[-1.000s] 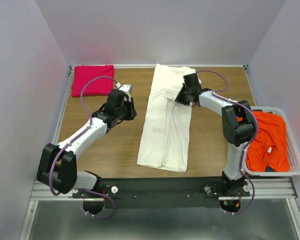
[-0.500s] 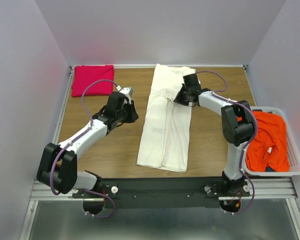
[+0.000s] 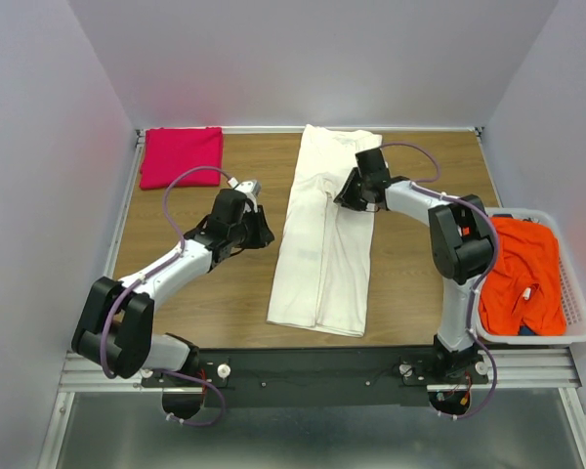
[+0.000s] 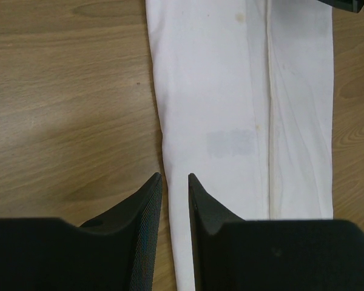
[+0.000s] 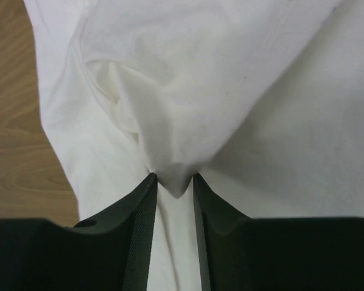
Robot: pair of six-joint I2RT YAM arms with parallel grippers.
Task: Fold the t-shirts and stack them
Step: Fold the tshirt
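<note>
A cream-white t-shirt [image 3: 322,244] lies as a long folded strip down the middle of the table, also seen as the shirt [image 4: 230,91] and the shirt [image 5: 200,60] in the wrist views. My right gripper [image 3: 344,193] sits low on its upper part. Its jaws [image 5: 173,177] stand slightly apart, and a raised peak of the cloth is still between the tips. My left gripper [image 3: 259,233] hovers over the shirt's left edge, its jaws [image 4: 175,176] narrowly open and empty. A folded magenta-pink t-shirt [image 3: 181,156] lies at the back left. An orange-red t-shirt [image 3: 523,274] is bunched in the basket.
The white laundry basket [image 3: 578,303] stands off the table's right edge, beside the right arm's elbow. Bare wood [image 3: 186,313] shows to the left of the cream shirt, and more bare wood [image 3: 410,283] to its right. Grey walls close in the back and both sides.
My right gripper's jaws have parted from shut around the pinched cloth. The left gripper has barely moved, still at the cream shirt's left edge.
</note>
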